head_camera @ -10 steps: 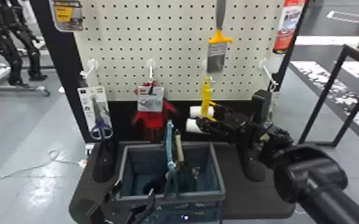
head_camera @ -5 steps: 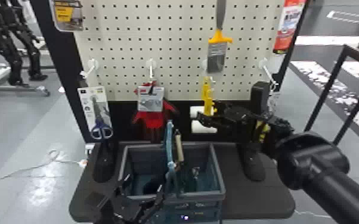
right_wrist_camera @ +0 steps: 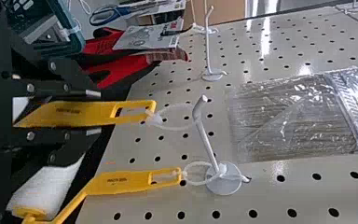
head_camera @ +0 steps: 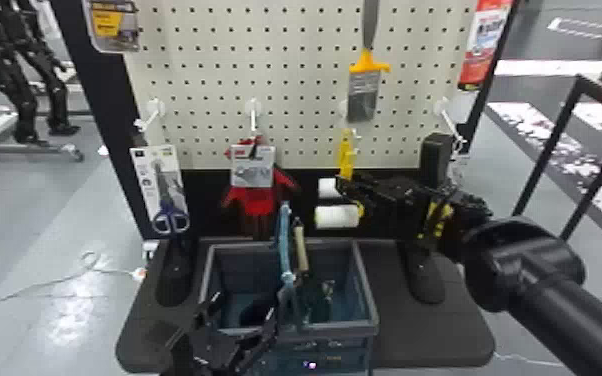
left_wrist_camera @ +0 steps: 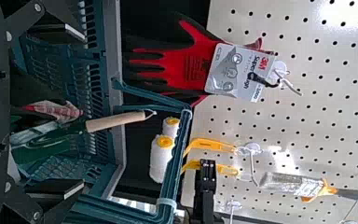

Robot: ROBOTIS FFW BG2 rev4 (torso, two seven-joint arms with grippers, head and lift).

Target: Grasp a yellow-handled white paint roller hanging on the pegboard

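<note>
Two yellow-handled white paint rollers hang together from a middle hook (right_wrist_camera: 204, 140) of the pegboard (head_camera: 290, 65). Their yellow handles (head_camera: 346, 150) point up and the white rollers (head_camera: 337, 216) sit below. My right gripper (head_camera: 349, 192) reaches in from the right at roller height. In the right wrist view it (right_wrist_camera: 93, 116) is nearly closed, with one yellow handle (right_wrist_camera: 84, 113) close between its black fingers (right_wrist_camera: 51, 79). The other handle (right_wrist_camera: 130, 181) and its roller (right_wrist_camera: 42, 191) hang just beside. My left gripper (head_camera: 235, 327) waits open, low at the basket's front edge.
A teal basket (head_camera: 365, 300) with upright handles and a wooden-handled tool (head_camera: 300, 250) stands on the black table (head_camera: 430, 330) below the board. Packed scissors (head_camera: 161, 190), red gloves (head_camera: 257, 192) and a paintbrush (head_camera: 365, 85) hang nearby. The black object (head_camera: 435, 150) right of the rollers is part of my right gripper's wrist.
My right gripper has moved in toward the pegboard, and its fingers now straddle a yellow handle. The left gripper has shifted slightly at the basket's front.
</note>
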